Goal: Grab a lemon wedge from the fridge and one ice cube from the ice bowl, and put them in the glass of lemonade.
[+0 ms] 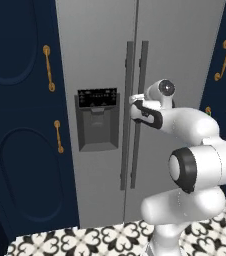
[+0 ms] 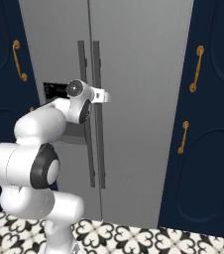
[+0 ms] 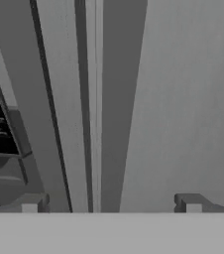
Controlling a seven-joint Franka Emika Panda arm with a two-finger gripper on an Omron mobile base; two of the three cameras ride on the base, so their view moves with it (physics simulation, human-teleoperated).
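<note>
Presently positioned with the gripper (image 3: pixel 111 204) spread wide and grasping nothing, fingertips (image 3: pixel 189 203) standing far apart at the bottom of the hand view, one to each side of the right-hand bar handle (image 3: pixel 120 99). Aimed squarely at the fridge (image 1: pixel 185 60), close to the seam between its two doors; contact with the handle cannot be confirmed. Flanked on the left door by the dark dispenser panel (image 1: pixel 97 117), level with the hand. Bordered on both sides by navy cabinets (image 1: pixel 20 125) carrying gold handles (image 1: pixel 48 67), above a patterned tile floor (image 1: pixel 85 240). Both fridge doors shut, so the lemon wedge presumably inside, unseen. Judged at the very start of the task: door not yet opened, wedge not yet retrieved, ice cube not yet collected, nothing yet delivered to the lemonade. Next requirement, as judged: closing on the right handle and pulling the door open.
</note>
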